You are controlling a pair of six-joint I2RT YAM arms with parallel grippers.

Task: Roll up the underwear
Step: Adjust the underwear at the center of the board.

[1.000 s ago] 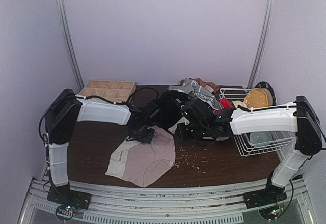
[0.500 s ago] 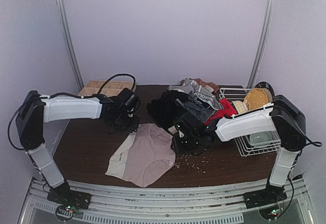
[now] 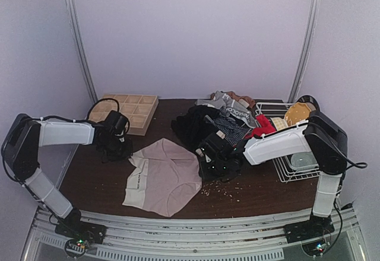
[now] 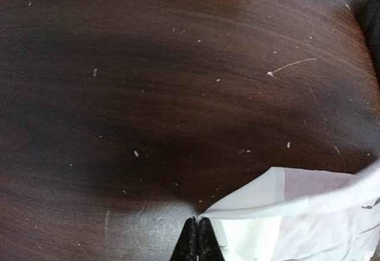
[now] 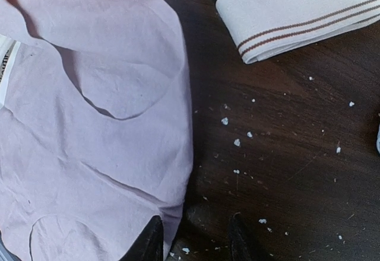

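At the middle of the tabletop (image 3: 95, 181) the pink-beige briefs (image 3: 169, 178) lie spread nearly flat, and they sit between your two arms. Their pale waistband (image 3: 135, 181) forms the left edge and runs from near to far, so the garment's long axis goes left to right, from that band toward the right arm.

Your left claw (image 3: 122, 148) is at the far end of the waistband. In the left wrist view its fingers are pressed together, and the band's corner comes to a point right at their tips and lifts a little off the wood. You appear to have that corner pinched. The rest of the cloth lies to the right of this claw and nearer to you.

Your right claw (image 5: 195, 240) hovers low over the briefs' far right edge with its fingers apart and nothing between them. One finger is over the cloth border and the other over bare wood. The garment lies to its left.

The other underwear (image 3: 219, 118), black, grey-striped and red, is heaped behind the right claw, touching or nearly touching the briefs' far edge.

My reading is that the left arm has the better start, since it holds the band. A roll would run across toward the right claw, with crumbs (image 5: 237, 142) on the wood there.
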